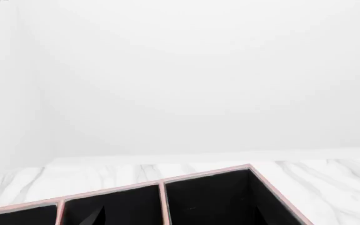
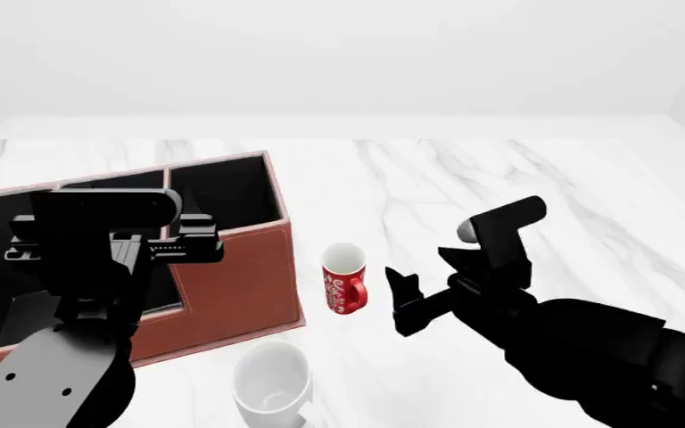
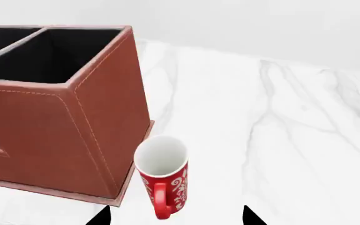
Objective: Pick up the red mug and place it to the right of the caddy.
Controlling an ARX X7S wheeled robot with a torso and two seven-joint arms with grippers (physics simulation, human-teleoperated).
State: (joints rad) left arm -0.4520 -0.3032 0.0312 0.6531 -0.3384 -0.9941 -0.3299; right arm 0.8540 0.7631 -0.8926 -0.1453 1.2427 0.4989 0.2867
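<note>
My right end effector [image 2: 405, 299] hangs wide open beside the red mug [image 2: 344, 278], which stands upright on the worktop [image 2: 533, 169] just right of the caddy [image 2: 242, 267]. No writing readable; left end effector's state unclear.

White marble table [image 2: 533, 178] with caddy [image 2: 242, 276], red mug [image 2: 344, 281], white mug [image 2: 271, 385].

The red mug [image 3: 163, 177] stands upright on the white marble bench [image 3: 280, 140], just beside the near corner of the reddish-brown caddy [image 3: 55, 122], handle facing the camera. Two dark fingertips [image 3: 99, 216] flank it, spread wide.
</note>
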